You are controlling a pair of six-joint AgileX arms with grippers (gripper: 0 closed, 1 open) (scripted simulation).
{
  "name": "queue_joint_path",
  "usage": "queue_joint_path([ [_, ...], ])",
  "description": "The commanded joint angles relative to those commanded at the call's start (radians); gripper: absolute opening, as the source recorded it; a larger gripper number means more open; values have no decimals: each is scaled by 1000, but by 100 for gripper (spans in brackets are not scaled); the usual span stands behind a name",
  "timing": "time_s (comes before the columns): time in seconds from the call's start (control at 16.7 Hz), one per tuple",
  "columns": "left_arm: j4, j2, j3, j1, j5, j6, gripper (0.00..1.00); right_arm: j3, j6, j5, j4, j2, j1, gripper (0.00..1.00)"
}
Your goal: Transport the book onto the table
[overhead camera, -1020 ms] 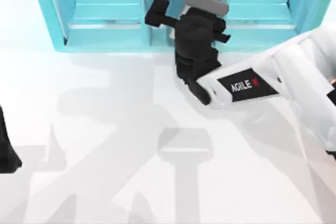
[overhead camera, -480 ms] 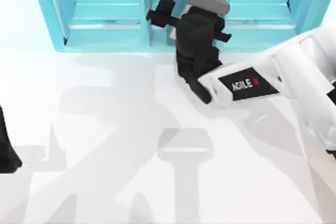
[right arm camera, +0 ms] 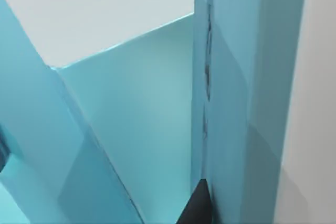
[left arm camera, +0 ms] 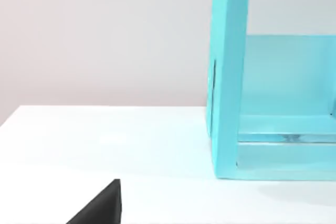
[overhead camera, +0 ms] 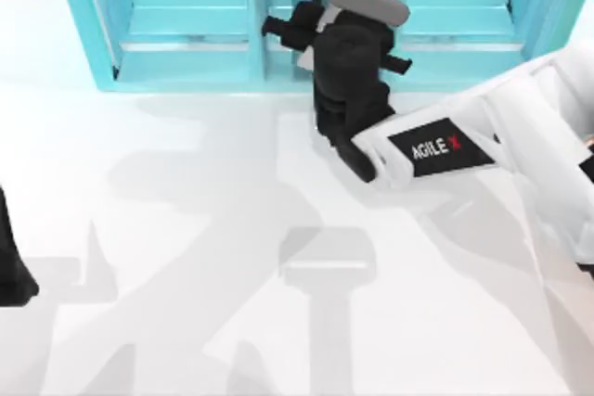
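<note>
The light-blue book [right arm camera: 252, 77] leans tilted in the middle compartment of the turquoise shelf unit [overhead camera: 186, 34]. A strip of its pale page edges [overhead camera: 312, 45] shows beside the black wrist. My right gripper [overhead camera: 320, 18] reaches into that compartment from the right. One black finger [overhead camera: 290, 25] lies against the book's left side, and the same fingertip [right arm camera: 197, 208] touches the cover in the right wrist view. The other finger is hidden under the wrist. My left gripper [overhead camera: 9, 266] is parked at the left edge of the white table [overhead camera: 186, 229], one finger [left arm camera: 102, 205] showing, nothing held.
The shelf unit spans the back of the table, and its end wall [left arm camera: 228, 77] stands ahead of the left arm. A shelf divider [right arm camera: 63, 145] slants close beside the right gripper. The right arm's white link [overhead camera: 483, 136] crosses the table's right side.
The right wrist has edged to the right and deeper into the shelf. Its visible finger has closed in towards the book. The left arm has not moved.
</note>
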Motion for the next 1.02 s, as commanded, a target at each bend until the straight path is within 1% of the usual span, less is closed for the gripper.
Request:
queue_joint_path([
  [0.06, 0, 0, 0, 0, 0, 0, 100, 0, 0, 0, 0, 0, 0, 0],
  [0.66, 0, 0, 0, 0, 0, 0, 100, -9, 2, 4, -6, -14, 12, 0],
  [0.84, 0, 0, 0, 0, 0, 0, 100, -75, 1, 38, -52, -114, 50, 0],
  [1.02, 0, 0, 0, 0, 0, 0, 100, -187, -2, 96, -130, -293, 107, 0],
])
